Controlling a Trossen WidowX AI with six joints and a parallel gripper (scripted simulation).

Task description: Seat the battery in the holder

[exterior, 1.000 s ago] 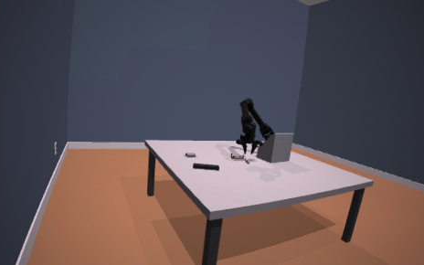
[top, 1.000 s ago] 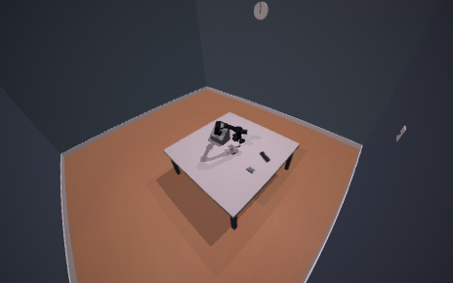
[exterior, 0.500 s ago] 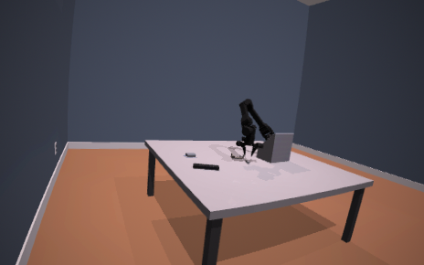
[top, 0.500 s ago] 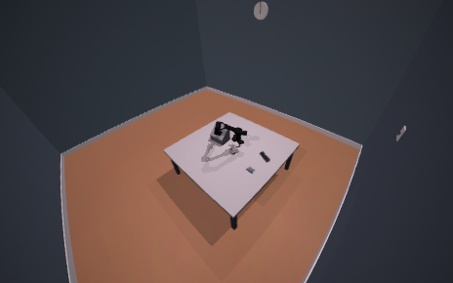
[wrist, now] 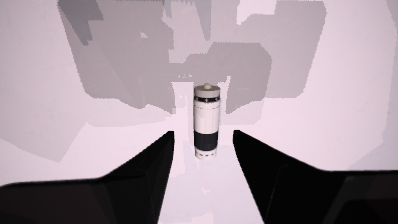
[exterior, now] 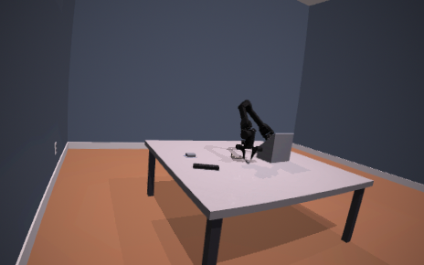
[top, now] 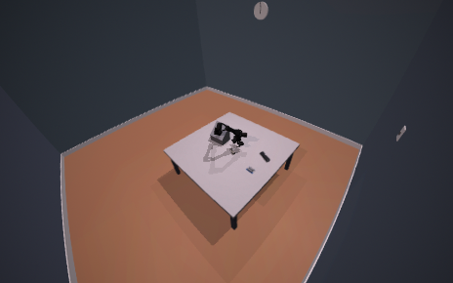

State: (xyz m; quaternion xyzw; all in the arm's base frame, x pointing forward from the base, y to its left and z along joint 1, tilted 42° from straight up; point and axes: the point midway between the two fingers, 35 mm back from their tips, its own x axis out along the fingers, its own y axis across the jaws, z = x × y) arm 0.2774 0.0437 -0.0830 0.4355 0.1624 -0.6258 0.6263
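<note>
In the top view, you have the jointed black arm (top: 229,130) (exterior: 244,120) reaching out from a grey block-shaped stand (top: 220,138) (exterior: 282,147) on the white square table (top: 205,163) (exterior: 270,187) with dark legs. Your black two-fingered gripper (top: 238,144) (exterior: 247,160) (wrist: 203,135) is low over the tabletop, with small pale shapes close by it, too small for you to sort out. Well apart from it lie a black bar-shaped object (top: 265,156) (exterior: 206,166) and a small blue-grey object (top: 250,170) (exterior: 190,154).

In the exterior view, you can see the arm bent at a high elbow and your gripper pointing down, its tips close to the tabletop in front of the stand. The black bar lies nearer the camera than the blue-grey piece.

In the wrist view, your claw stands about half open and has hold of nothing. The white cylindrical battery with a black band (wrist: 206,121) lies on its side on the tabletop, outside any holder. You see its raised terminal end toward the top of the view and its banded lower part framed between the fingertips, with a visible gap on either side. You cannot tell how high the tips are above it.
</note>
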